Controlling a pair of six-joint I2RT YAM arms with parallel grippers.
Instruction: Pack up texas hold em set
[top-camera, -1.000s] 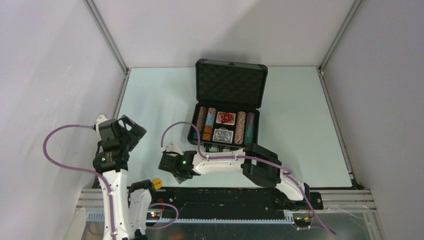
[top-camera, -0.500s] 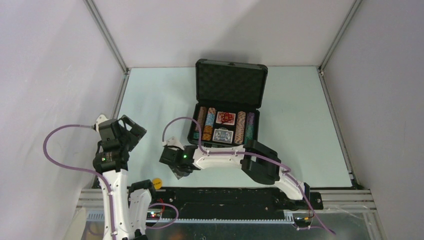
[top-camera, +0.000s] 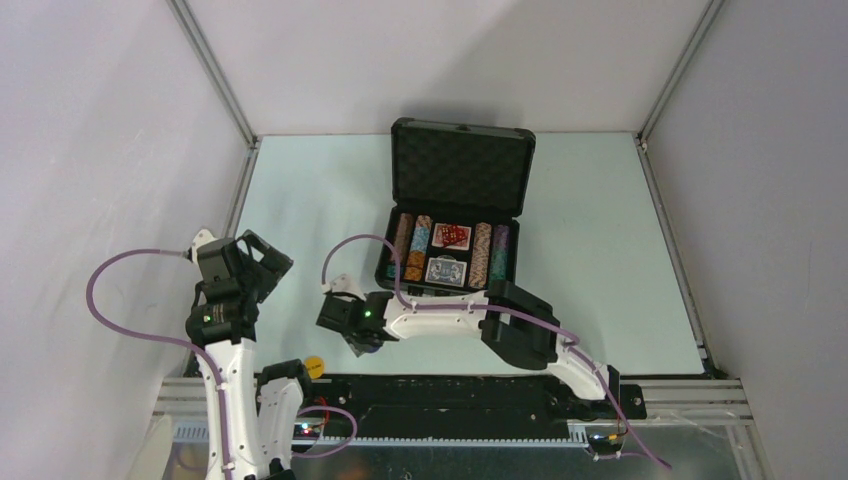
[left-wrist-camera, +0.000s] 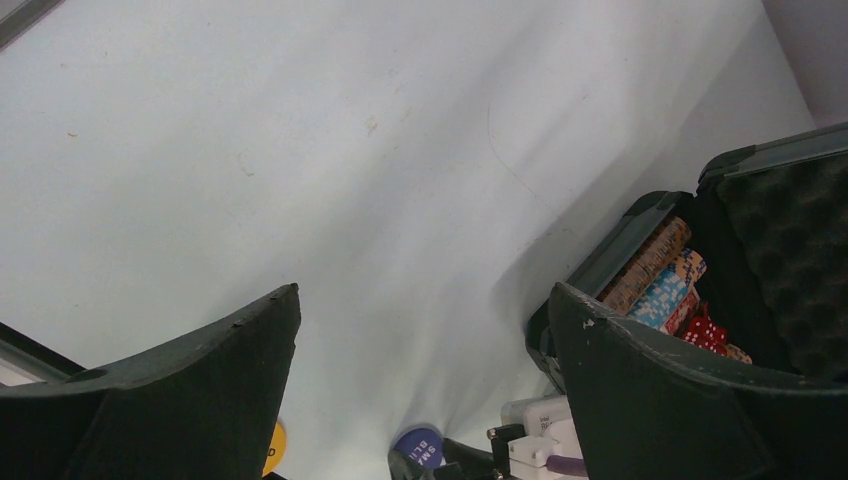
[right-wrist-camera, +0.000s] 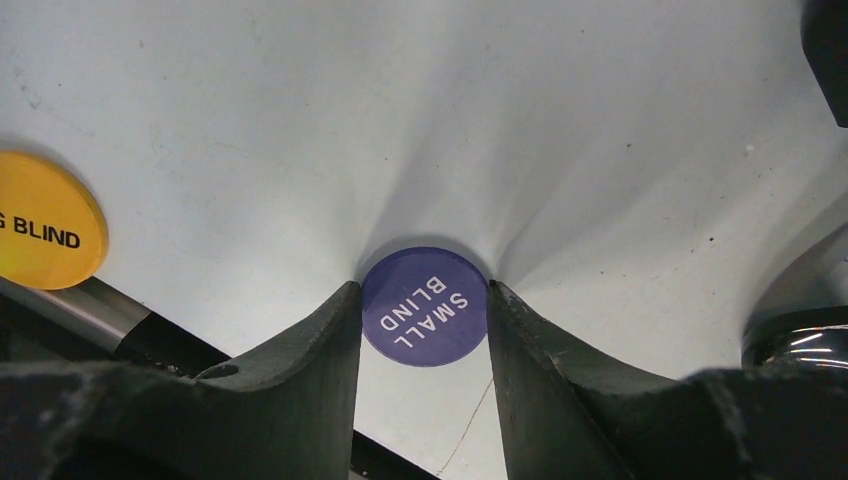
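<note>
The black case (top-camera: 385, 268) lies open at mid-table, its foam-lined lid (top-camera: 462, 165) upright. Rows of striped chips (top-camera: 482, 253), a card deck (top-camera: 446, 272) and red dice (top-camera: 452, 236) sit inside. A purple round button marked SMALL BLIND (right-wrist-camera: 425, 305) lies flat on the table near the front edge. My right gripper (right-wrist-camera: 423, 292) is shut on it, one finger against each side of its rim. A yellow button marked BLIND (right-wrist-camera: 45, 225) lies to its left, near the edge rail. My left gripper (left-wrist-camera: 425, 340) hangs open above bare table, left of the case.
A black rail (top-camera: 450, 390) runs along the near table edge just in front of the buttons. Grey walls and metal frame posts (top-camera: 215, 75) enclose the table. The right arm's elbow (top-camera: 520, 330) hangs low in front of the case.
My right gripper has shifted a little away from the near edge. The left arm has not moved.
</note>
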